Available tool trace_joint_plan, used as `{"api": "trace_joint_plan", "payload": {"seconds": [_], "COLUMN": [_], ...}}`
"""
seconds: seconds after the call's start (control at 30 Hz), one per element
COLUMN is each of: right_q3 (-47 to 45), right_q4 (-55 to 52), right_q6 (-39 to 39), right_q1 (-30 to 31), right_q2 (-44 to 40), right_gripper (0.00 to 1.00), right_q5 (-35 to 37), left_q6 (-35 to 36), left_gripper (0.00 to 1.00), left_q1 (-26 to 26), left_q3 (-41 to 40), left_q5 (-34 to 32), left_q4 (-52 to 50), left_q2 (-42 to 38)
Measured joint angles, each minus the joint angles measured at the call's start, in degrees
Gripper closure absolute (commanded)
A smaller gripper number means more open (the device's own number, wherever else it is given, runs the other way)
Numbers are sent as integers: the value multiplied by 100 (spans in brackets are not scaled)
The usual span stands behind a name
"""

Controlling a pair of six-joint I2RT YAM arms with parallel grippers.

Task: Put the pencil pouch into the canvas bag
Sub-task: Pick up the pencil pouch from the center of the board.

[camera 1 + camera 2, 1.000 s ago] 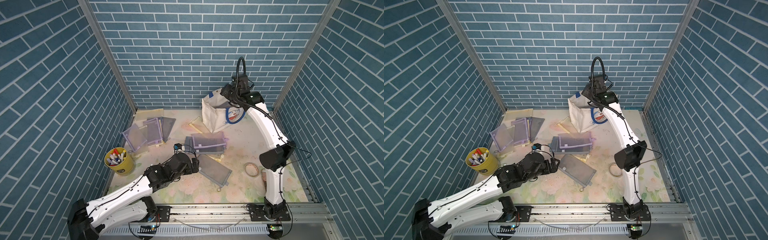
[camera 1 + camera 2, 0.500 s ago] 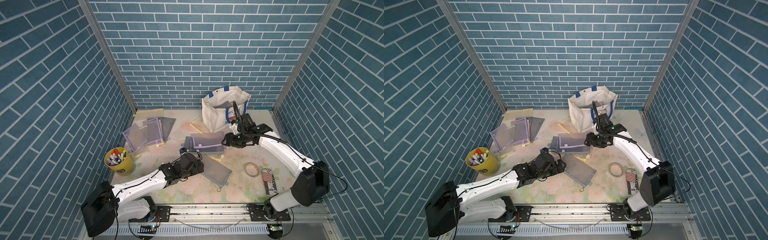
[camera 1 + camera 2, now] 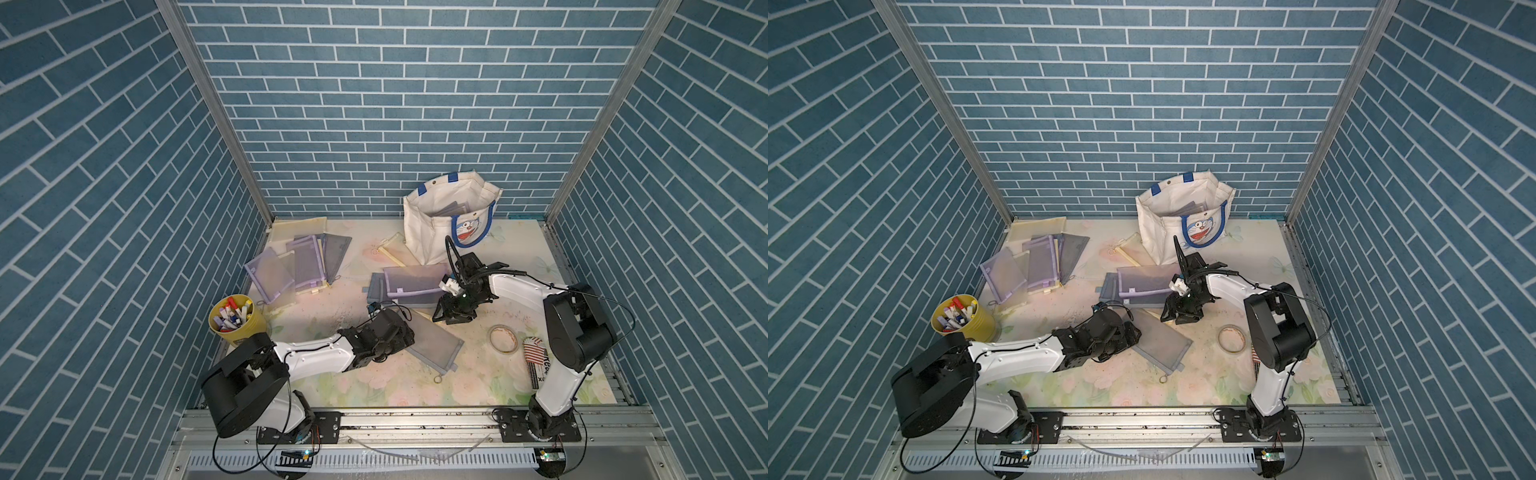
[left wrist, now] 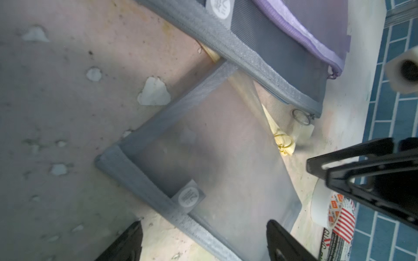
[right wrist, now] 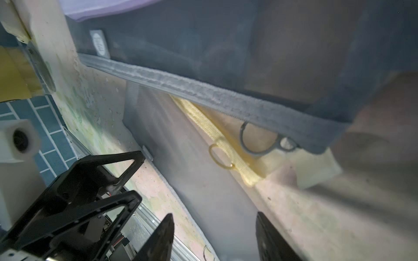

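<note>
the grey pencil pouch point(image 3: 438, 347) lies flat and slanted near the middle of the worktop point(image 3: 365, 386), with its ring pull at the near end. it is outside the canvas bag point(image 3: 428, 245) and well apart from it. the bag stands upright and open at the far side, right of centre, and other pouches show inside its mouth. the left claw point(image 4: 203, 244) sits low at the pouch's left end with its jaws spread wide. in the left wrist view the pouch's zipper edge and corner run between the two fingers point(image 4: 123, 243), which have not closed on it, so it holds nothing. the right claw point(image 5: 214, 239) hangs low at the pouch's far end, just near of a stack of pouches point(image 3: 415, 282) with a purple one on top. its jaws are about half apart and empty. in the right wrist view the grey mesh lies between and ahead of its fingertips point(image 5: 164, 235), though i cannot tell whether they touch it. a yellow cup of markers point(image 3: 232, 322) stands at the left edge, and a tape roll point(image 3: 503, 338) lies to the right of the pouch.
</note>
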Motion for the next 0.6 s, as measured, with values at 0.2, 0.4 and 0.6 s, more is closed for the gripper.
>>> {"api": "trace_joint_plan", "payload": {"seconds": [0.2, 0.4, 0.6], "right_q3": [-2, -166, -494], "right_q4": [153, 367, 636], "right_q6": [-7, -4, 55], "right_q1": [-4, -2, 15], "right_q2": [144, 214, 101], "right_gripper": [43, 44, 58], "right_q5": [11, -39, -245], "left_q6": [-129, -166, -168], "left_gripper": [20, 21, 23], "left_q1": [0, 0, 0], "left_q3": [0, 0, 20], "left_q5": [2, 33, 153], "left_q4": [649, 1073, 1606], "left_q2": [308, 516, 796]}}
